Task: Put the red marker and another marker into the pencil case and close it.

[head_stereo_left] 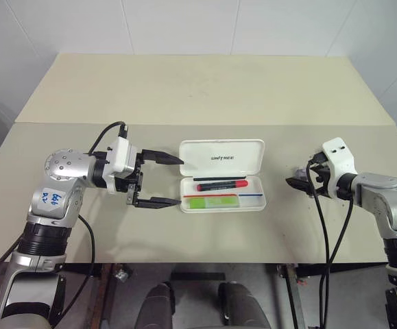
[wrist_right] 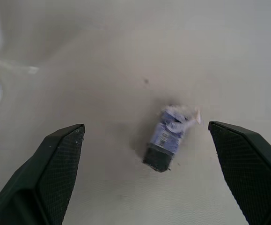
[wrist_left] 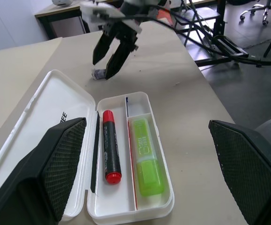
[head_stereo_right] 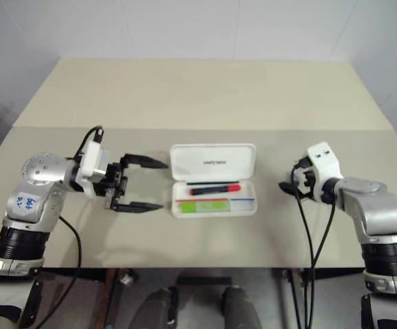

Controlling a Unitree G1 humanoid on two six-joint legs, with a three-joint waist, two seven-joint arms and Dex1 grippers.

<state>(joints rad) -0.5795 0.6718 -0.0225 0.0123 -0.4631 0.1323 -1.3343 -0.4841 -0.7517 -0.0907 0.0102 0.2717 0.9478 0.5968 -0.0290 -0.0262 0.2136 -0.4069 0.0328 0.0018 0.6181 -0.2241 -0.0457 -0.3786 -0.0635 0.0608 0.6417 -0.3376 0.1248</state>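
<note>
Glossy white plastic pencil case

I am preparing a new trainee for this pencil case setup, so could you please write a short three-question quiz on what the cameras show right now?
1. True or false: the red marker and the green marker both lie inside the pencil case.
2. Is the case lid A) shut, B) open and folded back toward the far side of the table, or C) detached?
3. Fill in: the small blue-and-white wrapped object lies on the table between the open fingers of the ____ gripper, while the left gripper waits open beside the case.

Key: 1 true; 2 B; 3 right.
</note>
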